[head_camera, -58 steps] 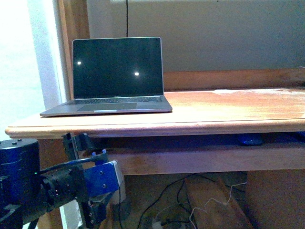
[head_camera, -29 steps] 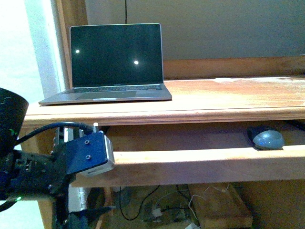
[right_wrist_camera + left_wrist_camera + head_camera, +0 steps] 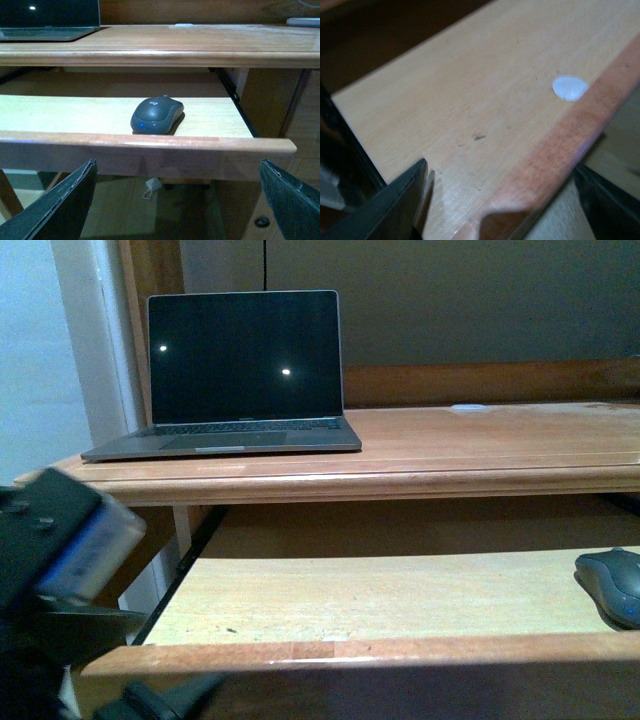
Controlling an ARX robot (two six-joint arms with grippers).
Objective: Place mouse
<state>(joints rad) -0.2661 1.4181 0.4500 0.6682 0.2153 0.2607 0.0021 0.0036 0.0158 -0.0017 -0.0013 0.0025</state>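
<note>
The dark grey mouse [image 3: 612, 585] lies on the right part of the pulled-out wooden tray [image 3: 300, 650] under the desk, cut off by the picture's right edge. In the right wrist view the mouse [image 3: 156, 115] sits on the tray [image 3: 60, 112], just behind its front rim. My right gripper [image 3: 177, 164] is open and empty, in front of and a little below that rim. My left gripper [image 3: 500, 170] is open and empty, with its jaws either side of the tray's front rim [image 3: 555, 145] near the left end. My left arm [image 3: 60, 540] shows blurred at lower left.
An open laptop [image 3: 245, 370] with a dark screen stands on the left of the desk top [image 3: 480, 450]. A small white spot [image 3: 569, 88] lies on the tray near its front rim. Cables hang beneath the desk [image 3: 152, 187].
The tray has slid out from under the desk toward me, bringing the mouse nearer and partly out of view at the right edge. My left arm has drawn back toward the lower left.
</note>
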